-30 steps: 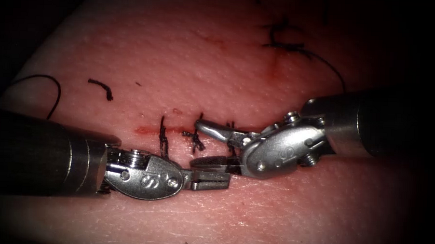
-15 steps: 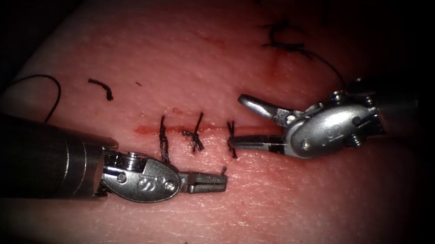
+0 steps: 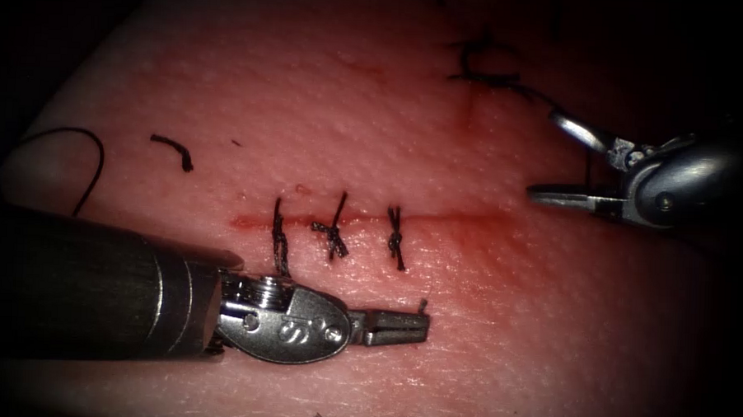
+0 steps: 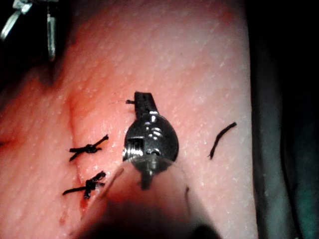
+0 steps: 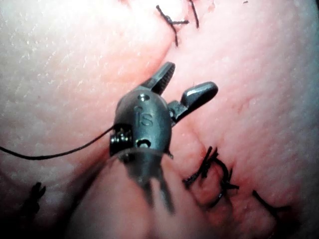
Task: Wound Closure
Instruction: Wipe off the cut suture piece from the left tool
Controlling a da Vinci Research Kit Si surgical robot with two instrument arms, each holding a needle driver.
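R jaws agape, L pinching thread stub [image 3: 423,303] over tissue [image 3: 326,91].

An embossed "IS" mark, seemingly, stands on the left tool [image 3: 396,327] and the right tool [image 5: 187,87].

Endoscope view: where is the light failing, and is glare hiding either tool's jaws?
Endoscope view: the edges fall dark and the right tool sits in shade, yet its open, empty jaws show. Left wrist view: glare streaks the left tool, jaws shut on a cut thread end.
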